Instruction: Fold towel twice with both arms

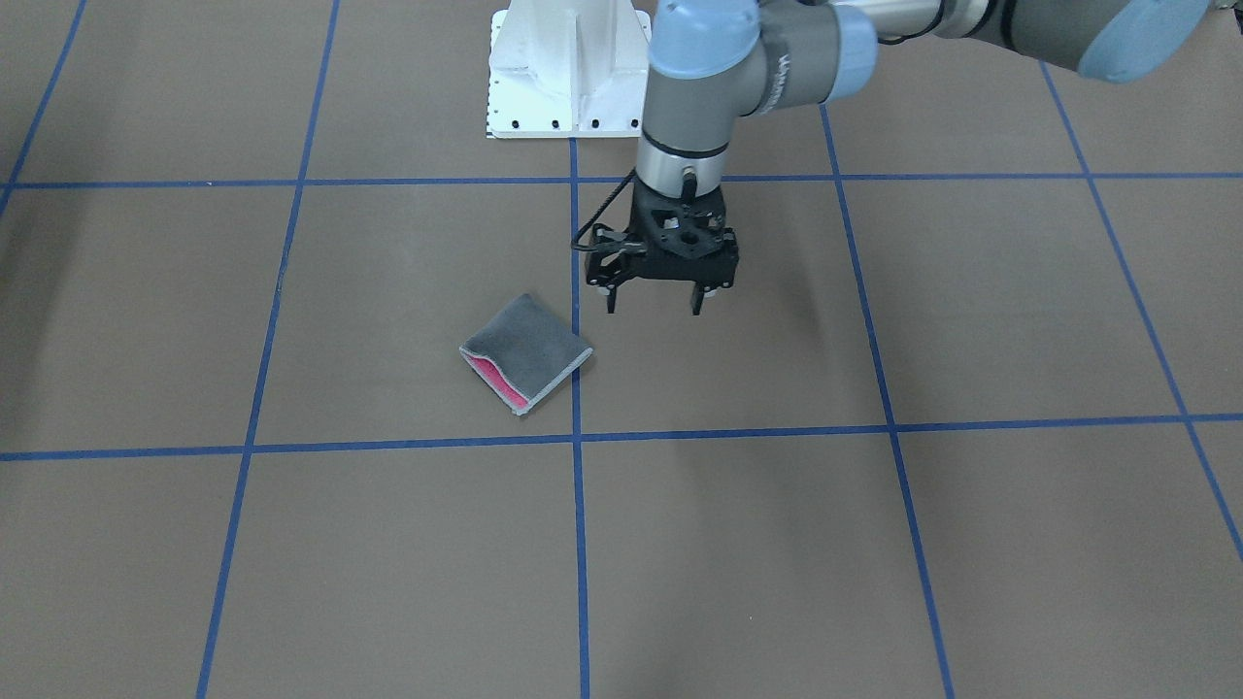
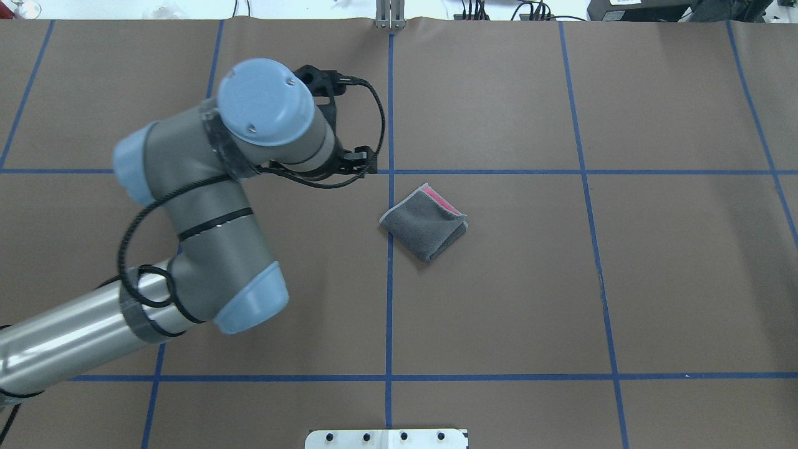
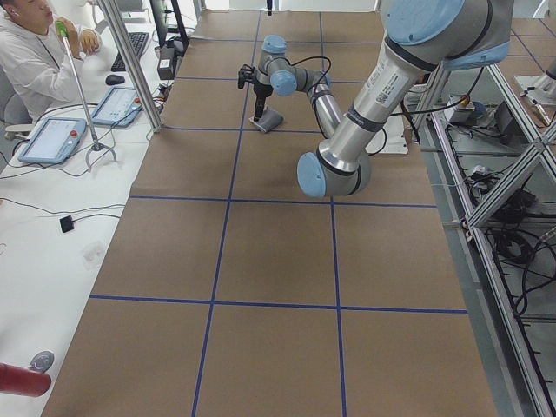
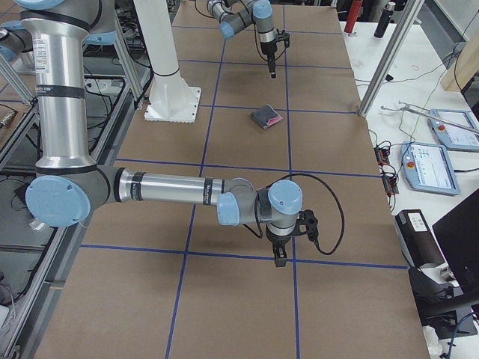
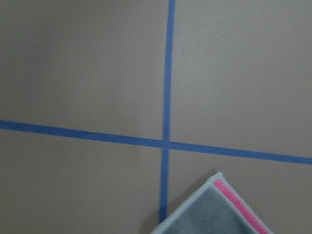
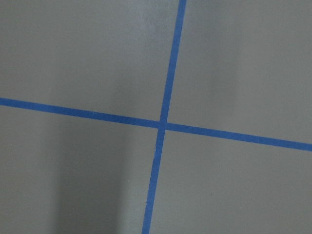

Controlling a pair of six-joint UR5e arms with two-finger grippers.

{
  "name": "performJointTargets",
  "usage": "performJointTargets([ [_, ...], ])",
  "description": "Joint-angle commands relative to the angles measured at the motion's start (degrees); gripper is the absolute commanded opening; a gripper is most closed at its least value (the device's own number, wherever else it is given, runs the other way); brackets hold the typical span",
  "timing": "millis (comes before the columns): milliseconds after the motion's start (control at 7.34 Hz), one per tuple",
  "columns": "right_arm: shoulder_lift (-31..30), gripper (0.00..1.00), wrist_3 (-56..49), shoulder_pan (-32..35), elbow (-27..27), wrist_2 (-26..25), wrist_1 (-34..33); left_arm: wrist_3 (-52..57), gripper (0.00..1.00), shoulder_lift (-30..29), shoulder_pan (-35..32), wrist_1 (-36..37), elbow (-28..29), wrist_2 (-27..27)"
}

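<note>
The towel [image 1: 524, 354] lies folded into a small packet on the brown table, dark grey outside with a pink strip at one edge. It also shows in the overhead view [image 2: 425, 223] and at the bottom of the left wrist view [image 5: 214, 209]. My left gripper [image 1: 654, 303] hangs above the table beside the towel, apart from it, open and empty. My right gripper [image 4: 278, 258] shows clearly only in the exterior right view, low over the table far from the towel [image 4: 266, 116]. I cannot tell whether it is open or shut.
The white pedestal base [image 1: 568, 68] stands at the robot's side of the table. Blue tape lines [image 2: 389, 280] grid the brown surface. An operator [image 3: 35, 52] sits with tablets beyond the table's far edge. A metal pole [image 4: 382, 71] stands at that edge.
</note>
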Motion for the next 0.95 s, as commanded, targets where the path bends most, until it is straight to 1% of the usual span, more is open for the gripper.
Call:
performJointTargets([
  [0, -0.82, 1.0, 0.0, 0.21, -0.1, 0.07, 0.04, 16.19, 1.0, 13.44, -8.31, 6.79, -13.06, -5.88],
  [136, -0.91, 1.0, 0.17, 0.3, -0.1, 0.16, -0.05, 23.48, 1.0, 17.95, -13.22, 6.79, -15.11, -9.73],
  [272, -1.08, 1.0, 0.52, 0.21, -0.1, 0.07, 0.03, 32.86, 1.0, 23.21, -19.01, 6.27, -15.3, -14.38],
  [409, -1.17, 1.0, 0.44, 0.21, -0.1, 0.07, -0.05, 41.05, 1.0, 27.35, -25.59, 6.18, -15.13, -17.56],
  [545, -1.17, 1.0, 0.44, 0.47, -0.1, 0.07, 0.03, 45.04, 1.0, 31.14, -31.92, 6.18, -14.08, -22.46],
  [681, -1.08, 1.0, 0.53, 0.65, -0.01, 0.07, 0.04, 46.91, 1.0, 35.0, -36.16, 6.09, -12.68, -26.43],
  [817, -1.0, 1.0, 0.53, 0.82, 0.08, 0.16, 0.04, 47.1, 1.0, 39.13, -37.34, 6.09, -12.32, -26.64],
])
